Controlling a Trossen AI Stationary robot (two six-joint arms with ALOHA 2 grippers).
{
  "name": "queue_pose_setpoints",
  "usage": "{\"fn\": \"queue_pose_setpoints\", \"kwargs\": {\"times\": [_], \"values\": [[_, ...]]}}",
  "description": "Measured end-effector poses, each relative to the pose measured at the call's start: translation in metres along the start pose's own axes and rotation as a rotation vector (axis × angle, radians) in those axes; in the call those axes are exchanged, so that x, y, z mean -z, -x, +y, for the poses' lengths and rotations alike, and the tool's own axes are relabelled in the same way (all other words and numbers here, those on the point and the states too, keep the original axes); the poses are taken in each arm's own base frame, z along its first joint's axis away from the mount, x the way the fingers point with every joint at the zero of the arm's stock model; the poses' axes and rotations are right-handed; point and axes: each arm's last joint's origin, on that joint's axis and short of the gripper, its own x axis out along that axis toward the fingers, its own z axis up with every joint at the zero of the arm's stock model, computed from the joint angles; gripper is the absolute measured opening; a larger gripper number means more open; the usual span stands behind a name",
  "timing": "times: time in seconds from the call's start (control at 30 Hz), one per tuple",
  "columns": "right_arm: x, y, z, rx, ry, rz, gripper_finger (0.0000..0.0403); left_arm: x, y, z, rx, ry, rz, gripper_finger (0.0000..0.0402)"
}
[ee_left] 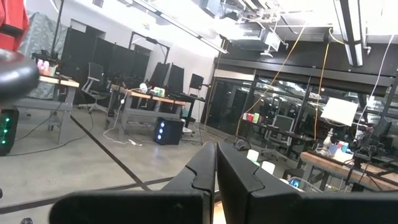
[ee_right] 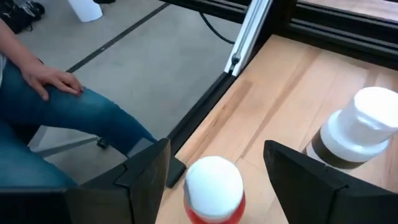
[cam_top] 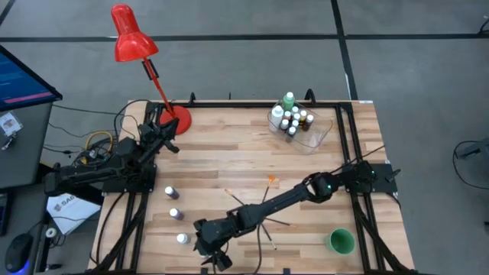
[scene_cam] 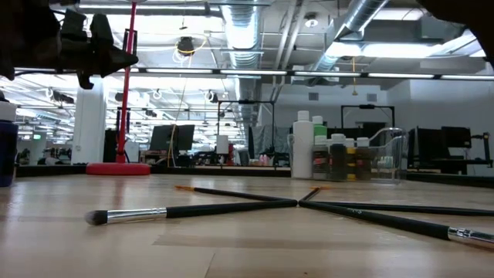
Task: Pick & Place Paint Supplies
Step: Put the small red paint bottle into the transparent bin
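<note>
While loose, three bottles, five brushes

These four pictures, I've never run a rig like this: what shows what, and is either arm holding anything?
Two dark arms work at a wooden table. The overhead picture shows everything; the low one looks across the tabletop; the others sit on each wrist. The left gripper is shut, empty, raised near the red lamp. The right gripper is open around a red small bottle, not gripping. Three small bottles, brushes and a green cup lie loose; a clear tub holds more bottles.
</note>
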Motion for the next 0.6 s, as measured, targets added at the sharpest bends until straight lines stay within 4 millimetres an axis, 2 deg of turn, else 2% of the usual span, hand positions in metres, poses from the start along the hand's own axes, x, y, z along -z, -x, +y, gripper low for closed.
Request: {"fn": "queue_pose_setpoints", "kwargs": {"times": [0.3,0.6], "values": [[0.0017,0.0005,-0.0002,-0.001,-0.006,0.022,0.0251,0.0001,0.0000,0.0000,0.000,0.000,0.000,0.0008],[0.0074,0.0009,0.0004,-0.005,-0.020,0.081,0.0201,0.0000,0.0000,0.0000,0.000,0.000,0.000,0.0008]]}}
